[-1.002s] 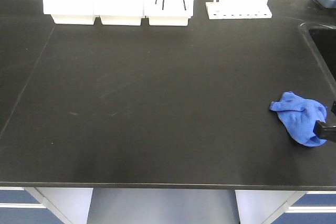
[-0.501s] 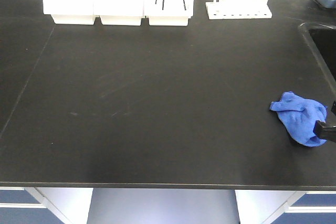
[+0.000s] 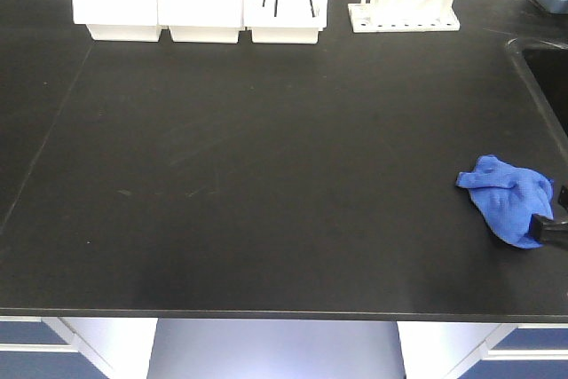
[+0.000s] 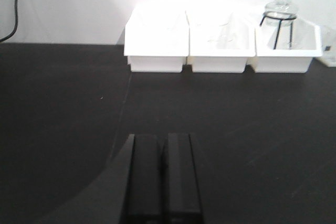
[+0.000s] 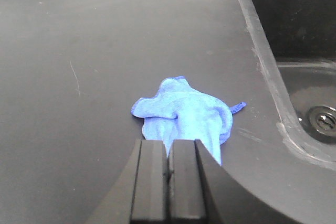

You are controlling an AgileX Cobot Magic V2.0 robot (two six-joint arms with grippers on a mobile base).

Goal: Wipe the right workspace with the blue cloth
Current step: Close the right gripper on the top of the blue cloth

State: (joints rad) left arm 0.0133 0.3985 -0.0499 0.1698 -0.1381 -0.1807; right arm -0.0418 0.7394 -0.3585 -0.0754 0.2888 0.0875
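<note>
Exterior front-facing view: you've got the big black benchtop (image 3: 266, 175) with the sink (image 5: 262, 72) on the right and the white trays (image 3: 200, 6) along the back. The blue cloth (image 3: 508, 201) sits bunched near the right edge, just beside the sink. Your right gripper (image 5: 169, 148) has its jaws closed above the cloth's near end, while the left gripper (image 4: 164, 140) is closed on nothing. I'd say there's no grab and no wiping yet, so the whole right workspace is left.
</note>
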